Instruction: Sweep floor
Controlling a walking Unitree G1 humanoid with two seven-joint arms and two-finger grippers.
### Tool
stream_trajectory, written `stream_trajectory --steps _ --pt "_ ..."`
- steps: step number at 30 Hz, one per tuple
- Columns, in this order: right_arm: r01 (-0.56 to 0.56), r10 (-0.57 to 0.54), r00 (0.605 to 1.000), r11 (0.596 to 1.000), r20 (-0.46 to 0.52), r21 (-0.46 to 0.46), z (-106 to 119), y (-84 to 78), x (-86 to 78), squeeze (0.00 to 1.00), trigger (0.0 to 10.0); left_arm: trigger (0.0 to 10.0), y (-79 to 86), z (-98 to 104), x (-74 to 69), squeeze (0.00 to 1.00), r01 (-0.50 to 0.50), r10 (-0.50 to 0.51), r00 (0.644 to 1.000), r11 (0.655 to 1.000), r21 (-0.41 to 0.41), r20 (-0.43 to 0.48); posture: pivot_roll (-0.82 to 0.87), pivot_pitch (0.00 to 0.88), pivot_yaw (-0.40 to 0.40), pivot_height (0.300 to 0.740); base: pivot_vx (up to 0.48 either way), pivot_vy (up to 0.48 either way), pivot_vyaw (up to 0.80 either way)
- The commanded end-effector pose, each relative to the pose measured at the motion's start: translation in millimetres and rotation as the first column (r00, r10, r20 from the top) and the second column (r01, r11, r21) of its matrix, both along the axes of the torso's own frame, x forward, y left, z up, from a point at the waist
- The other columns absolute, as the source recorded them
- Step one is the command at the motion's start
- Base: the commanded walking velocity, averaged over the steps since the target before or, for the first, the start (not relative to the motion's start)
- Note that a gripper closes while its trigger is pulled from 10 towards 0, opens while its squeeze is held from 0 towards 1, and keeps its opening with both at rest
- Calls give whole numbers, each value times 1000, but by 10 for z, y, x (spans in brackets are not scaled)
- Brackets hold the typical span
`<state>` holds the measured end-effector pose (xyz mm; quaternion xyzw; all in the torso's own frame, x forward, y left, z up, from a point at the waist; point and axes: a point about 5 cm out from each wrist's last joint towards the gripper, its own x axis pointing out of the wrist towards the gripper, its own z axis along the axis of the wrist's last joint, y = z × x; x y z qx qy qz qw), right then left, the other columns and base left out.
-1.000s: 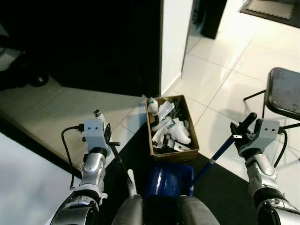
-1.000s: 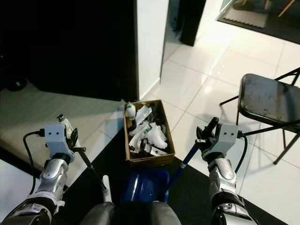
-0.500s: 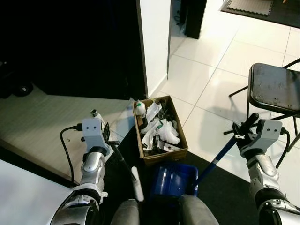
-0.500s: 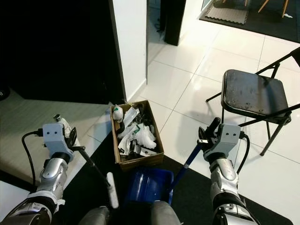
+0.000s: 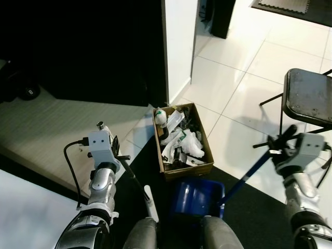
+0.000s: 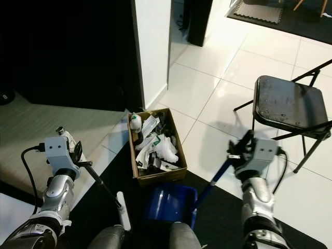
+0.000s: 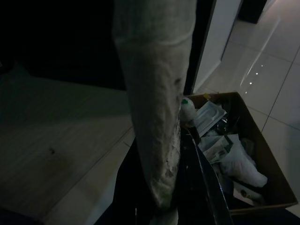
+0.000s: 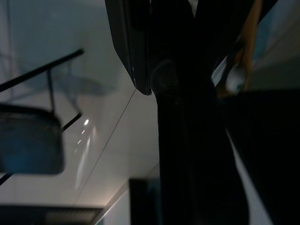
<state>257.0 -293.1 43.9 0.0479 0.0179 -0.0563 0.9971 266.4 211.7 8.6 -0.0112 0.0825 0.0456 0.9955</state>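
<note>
Gripping brush in left pincer and dustpan handle in right pincer, dustpan still on floor in front of nearly full box, sweeping seemingly almost done.

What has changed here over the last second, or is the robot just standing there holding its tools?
Mostly the head camera swung, so the whole scene shifts. The right gripper rose slightly with the blue dustpan handle. The left gripper still holds the brush. The dustpan stays below the cardboard box of rubbish, and the chair has not moved.
</note>
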Motion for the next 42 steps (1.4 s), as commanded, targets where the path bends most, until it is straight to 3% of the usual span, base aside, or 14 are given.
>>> stream_trajectory --steps 1,5,15,17,20,23,28,32,42 --pt "42 -43 992 999 122 8 258 -128 81 0 10000 10000 66 17 -3 0 -5 5 1000 1000 15 4 -44 40 18 740 0 0 0" --pt "-28 22 970 999 241 22 632 -141 237 0 10000 10000 106 32 5 0 -6 6 1000 1000 25 4 -49 46 15 740 0 0 0" --pt "-114 89 933 992 350 50 1037 -68 392 0 10000 10000 91 49 20 0 3 -3 1000 1000 26 15 -49 51 10 740 0 0 0" --pt "-120 90 914 991 395 54 1207 -83 446 0 10000 10000 81 51 18 0 9 -10 1000 1000 25 19 -49 51 9 740 0 0 0" --pt "-124 108 894 992 434 8 1434 -103 507 0 10000 10000 72 52 17 0 14 -15 1000 1000 23 23 -50 50 7 740 0 0 0" --pt "-120 114 891 993 440 -13 1500 -119 534 0 10000 10000 67 54 19 0 16 -16 1000 1000 23 25 -47 50 5 740 0 0 0" --pt "-70 69 885 997 460 -15 1615 -197 589 0 10000 10000 74 68 27 0 16 -17 999 1000 23 32 -44 50 6 740 0 0 0" --pt "44 -28 881 999 472 -23 1683 -289 685 0 10000 10000 83 87 42 0 18 -19 999 1000 24 40 -43 53 14 740 0 0 0" --pt "165 -128 877 985 463 -41 1943 -50 1098 0 10000 10000 84 208 115 0 27 -30 995 999 32 99 -1 91 0 740 0 0 0"
